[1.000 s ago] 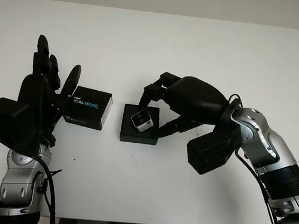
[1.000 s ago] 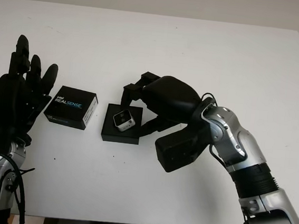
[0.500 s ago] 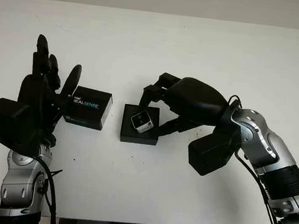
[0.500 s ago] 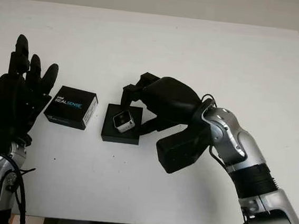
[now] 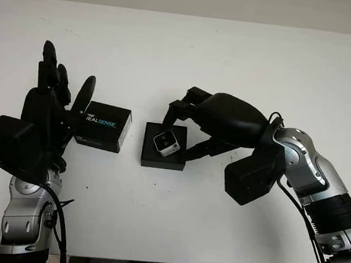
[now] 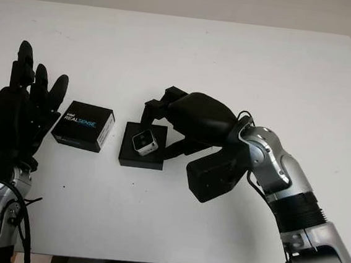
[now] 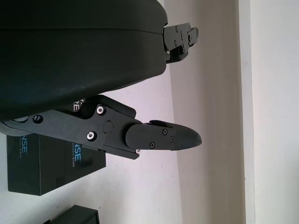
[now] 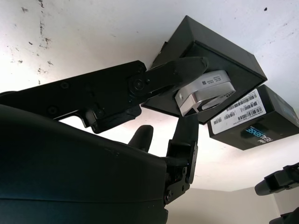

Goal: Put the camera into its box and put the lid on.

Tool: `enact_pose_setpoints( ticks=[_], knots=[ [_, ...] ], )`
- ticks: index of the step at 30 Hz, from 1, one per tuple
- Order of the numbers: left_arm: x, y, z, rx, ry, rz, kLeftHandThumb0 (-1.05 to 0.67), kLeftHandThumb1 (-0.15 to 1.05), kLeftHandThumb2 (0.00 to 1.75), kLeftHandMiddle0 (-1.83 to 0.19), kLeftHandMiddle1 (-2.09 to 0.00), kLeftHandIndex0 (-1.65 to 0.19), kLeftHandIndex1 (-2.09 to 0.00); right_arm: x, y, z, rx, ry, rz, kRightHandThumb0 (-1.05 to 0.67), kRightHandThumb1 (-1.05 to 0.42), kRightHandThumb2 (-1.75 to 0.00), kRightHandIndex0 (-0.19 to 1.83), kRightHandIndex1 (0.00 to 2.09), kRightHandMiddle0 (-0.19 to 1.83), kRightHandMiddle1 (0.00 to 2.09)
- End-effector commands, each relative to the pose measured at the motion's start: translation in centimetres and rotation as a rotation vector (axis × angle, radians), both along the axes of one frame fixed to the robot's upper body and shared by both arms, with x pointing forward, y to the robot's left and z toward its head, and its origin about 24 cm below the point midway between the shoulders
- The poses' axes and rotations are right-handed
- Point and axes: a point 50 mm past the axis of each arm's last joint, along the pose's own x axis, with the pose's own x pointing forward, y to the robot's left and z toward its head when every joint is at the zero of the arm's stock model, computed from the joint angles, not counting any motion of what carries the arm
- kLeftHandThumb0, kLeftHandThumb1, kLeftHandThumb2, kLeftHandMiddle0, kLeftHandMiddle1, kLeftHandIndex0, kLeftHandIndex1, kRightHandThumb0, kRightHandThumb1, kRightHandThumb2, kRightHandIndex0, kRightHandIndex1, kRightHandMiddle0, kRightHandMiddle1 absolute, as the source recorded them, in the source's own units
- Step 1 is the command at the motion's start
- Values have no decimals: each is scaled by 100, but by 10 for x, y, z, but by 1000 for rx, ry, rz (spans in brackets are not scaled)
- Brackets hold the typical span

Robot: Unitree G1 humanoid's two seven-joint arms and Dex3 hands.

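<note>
Overhead, your right hand (image 5: 181, 132) pinches the small silver camera (image 5: 166, 143) tilted over the open black box (image 5: 162, 160), aiming it in. By the right wrist, fingertips (image 8: 187, 67) grip it; the printed black lid (image 8: 252, 123) waits beside. Your left hand (image 5: 50, 110) hovers open.

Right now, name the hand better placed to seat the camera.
Right hand: its fingers already grip the small silver camera over the open black box; the left hand is raised beside the lid.

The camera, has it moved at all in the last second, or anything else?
Hardly. The right hand still holds the camera at the open box, tilting it only slightly. The lid lies beside the box as before, and the left hand stays raised and open next to it.
</note>
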Motion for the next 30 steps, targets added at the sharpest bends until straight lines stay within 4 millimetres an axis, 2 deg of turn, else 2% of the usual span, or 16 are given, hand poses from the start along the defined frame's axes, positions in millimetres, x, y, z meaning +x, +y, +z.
enact_pose_setpoints(
  ticks=[1,9,17,30],
  knots=[
    [-3,0,2,15,-15,8,-49,105,29,13,-5,14,-5,-3,4,-6,4,24,26,-52,-104,-6,-8,129,32,154],
    [-3,0,2,11,-16,8,-49,105,29,13,-5,15,-5,-4,5,-9,12,21,24,-46,-105,-7,-6,130,36,163],
    [-3,0,1,13,-15,7,-50,105,29,13,-5,15,-5,-5,5,-9,18,11,32,-45,-104,-5,-6,133,32,168],
    [-3,0,1,12,-14,9,-50,105,29,13,-5,15,-5,-7,4,-15,33,23,51,-43,-101,-5,-6,136,32,168]
  ],
)
